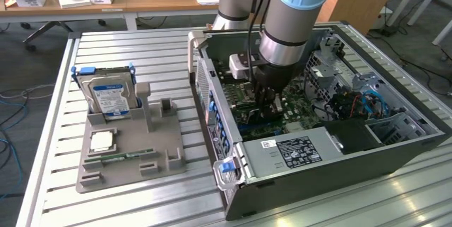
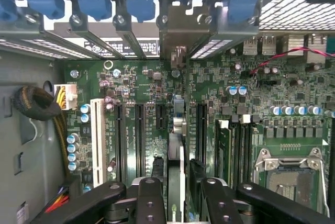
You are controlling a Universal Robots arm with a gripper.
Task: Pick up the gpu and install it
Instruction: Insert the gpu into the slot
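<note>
The gpu (image 2: 177, 145) stands on edge in a slot on the motherboard (image 2: 131, 88) inside the computer case (image 1: 339, 169); the gripper (image 2: 178, 203) jaws sit around its top edge; I cannot tell if they grip it; the card looks nearly installed.

The exterior view looks down at an angle from above and off to one side, taking in the slatted table (image 1: 127, 44) and the whole open computer case (image 1: 367, 153). The wrist view sits close inside that case, facing straight onto the motherboard (image 2: 293, 85). Both views share the motherboard.
</note>
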